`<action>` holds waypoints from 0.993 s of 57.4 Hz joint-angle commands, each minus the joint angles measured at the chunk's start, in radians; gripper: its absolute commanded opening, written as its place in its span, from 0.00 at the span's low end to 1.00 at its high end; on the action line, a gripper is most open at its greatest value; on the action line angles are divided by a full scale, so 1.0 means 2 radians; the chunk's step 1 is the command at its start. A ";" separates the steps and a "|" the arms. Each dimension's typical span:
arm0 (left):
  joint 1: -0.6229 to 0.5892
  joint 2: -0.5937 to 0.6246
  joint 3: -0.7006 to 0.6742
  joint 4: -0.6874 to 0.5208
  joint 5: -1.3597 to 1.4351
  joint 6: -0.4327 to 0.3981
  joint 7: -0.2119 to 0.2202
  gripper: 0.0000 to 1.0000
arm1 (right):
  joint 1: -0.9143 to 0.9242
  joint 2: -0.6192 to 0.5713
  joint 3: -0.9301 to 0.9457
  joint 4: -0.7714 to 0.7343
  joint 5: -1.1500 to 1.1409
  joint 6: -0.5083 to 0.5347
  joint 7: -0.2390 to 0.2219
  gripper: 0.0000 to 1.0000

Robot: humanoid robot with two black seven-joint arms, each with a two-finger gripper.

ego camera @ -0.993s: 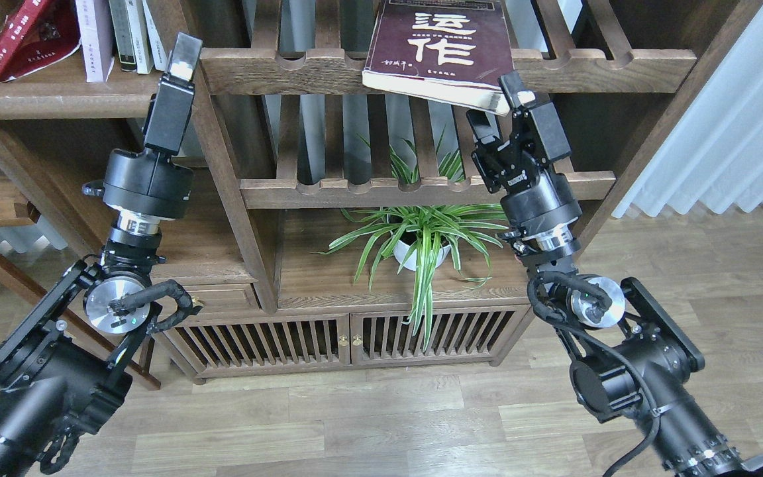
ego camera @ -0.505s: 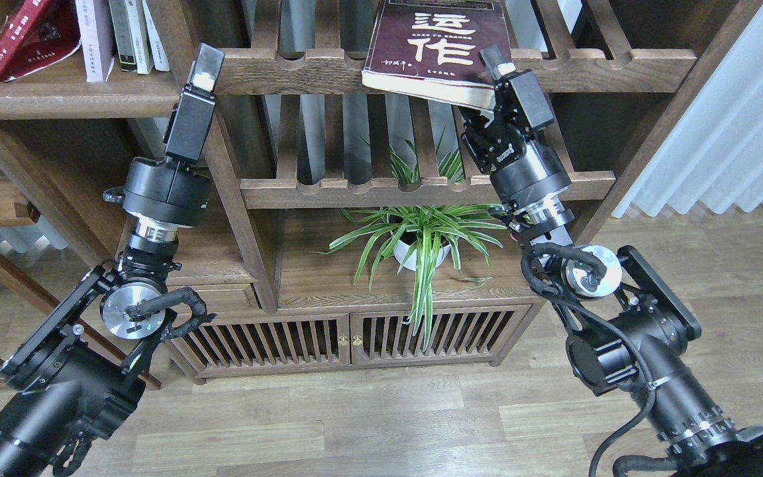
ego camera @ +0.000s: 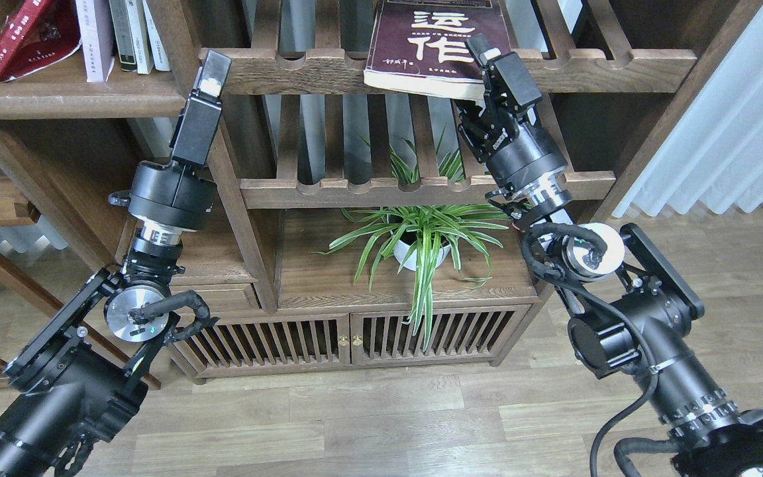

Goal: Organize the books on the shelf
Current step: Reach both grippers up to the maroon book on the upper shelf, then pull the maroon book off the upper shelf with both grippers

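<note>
head view: right gripper clamps maroon book above plant; left gripper jaws unclear.

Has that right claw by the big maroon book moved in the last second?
Yes. The right gripper has risen up and leftward against the notched rack rail: it was at the maroon book's lower corner, and now overlaps more of that corner.

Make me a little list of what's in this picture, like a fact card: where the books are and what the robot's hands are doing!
maroon book: lying on the slatted rack, front edge overhanging
right tool: at the maroon book's lower right corner; grip unclear
left tool: raised by the rack's left end, holding nothing seen
red book: leaning on the shelf board
lavender-white book: upright beside it
potted plant: on the cabinet below
</note>
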 commanded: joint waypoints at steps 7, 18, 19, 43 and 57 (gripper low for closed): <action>0.001 -0.004 -0.001 0.000 -0.001 0.000 -0.002 1.00 | -0.002 0.002 0.008 -0.001 0.002 0.005 0.001 0.26; 0.000 -0.006 -0.001 0.000 -0.001 0.000 -0.005 1.00 | -0.003 0.002 0.010 -0.003 0.005 0.016 0.000 0.09; 0.000 -0.006 -0.001 0.000 -0.001 0.000 -0.005 1.00 | -0.005 0.002 0.009 -0.003 0.006 0.019 0.000 0.06; 0.007 -0.015 -0.001 0.001 -0.042 0.000 0.002 1.00 | -0.025 0.002 0.009 0.007 0.079 0.105 -0.008 0.05; 0.006 -0.021 -0.012 0.003 -0.140 0.000 0.064 1.00 | -0.083 -0.011 0.005 0.048 0.100 0.129 -0.024 0.05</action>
